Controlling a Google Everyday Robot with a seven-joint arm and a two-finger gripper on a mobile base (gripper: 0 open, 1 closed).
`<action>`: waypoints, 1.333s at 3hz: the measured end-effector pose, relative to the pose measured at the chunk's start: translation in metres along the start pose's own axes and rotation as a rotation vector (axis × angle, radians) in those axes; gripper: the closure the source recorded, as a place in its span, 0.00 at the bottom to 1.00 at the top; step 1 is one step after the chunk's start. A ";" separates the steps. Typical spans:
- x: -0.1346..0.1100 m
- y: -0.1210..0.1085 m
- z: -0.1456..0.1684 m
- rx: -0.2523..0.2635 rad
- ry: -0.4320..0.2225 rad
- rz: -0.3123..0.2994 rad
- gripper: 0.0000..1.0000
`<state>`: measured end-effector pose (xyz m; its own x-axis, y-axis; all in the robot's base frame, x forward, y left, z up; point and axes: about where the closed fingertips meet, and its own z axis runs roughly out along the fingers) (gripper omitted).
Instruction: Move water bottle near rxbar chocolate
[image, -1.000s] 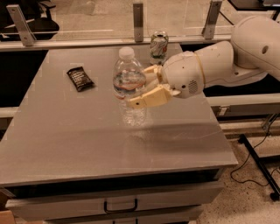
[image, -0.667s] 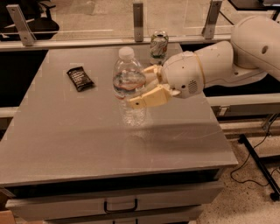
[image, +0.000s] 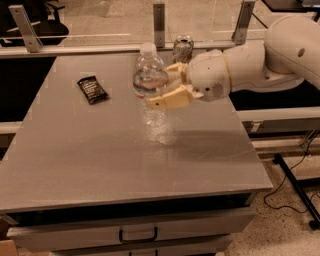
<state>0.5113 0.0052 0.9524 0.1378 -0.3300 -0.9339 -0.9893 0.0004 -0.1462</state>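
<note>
Camera view shows the gripper (image: 159, 86) reaching in from the right over the middle of the grey table (image: 100, 165), its two tan fingers (image: 170, 99) closed on either side of the water bottle (image: 149, 75) at about label height, one in front and one behind. The bottle stands upright in that grip, white cap up, near the table's centre. Its clear lower body runs down toward the tabletop, and I cannot tell whether the base rests on the surface or hangs just above it. The rxbar chocolate (image: 92, 90) lies flat to the left, well apart from the bottle, with bare tabletop between them. A soda can (image: 183, 49) stands at the back edge, just behind the gripper. By my reading the grasp is made and the carry is the step in hand. The next move calls for a steady leftward travel with the bottle kept upright, stopping just beside the bar without landing on it, then setting the base flat before the fingers part.
</note>
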 end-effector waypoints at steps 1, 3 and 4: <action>-0.005 -0.042 0.012 0.026 -0.034 -0.024 1.00; 0.003 -0.123 0.055 0.071 -0.071 0.001 1.00; 0.012 -0.154 0.081 0.091 -0.065 0.027 1.00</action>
<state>0.6690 0.0778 0.9367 0.1169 -0.2671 -0.9566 -0.9845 0.0954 -0.1469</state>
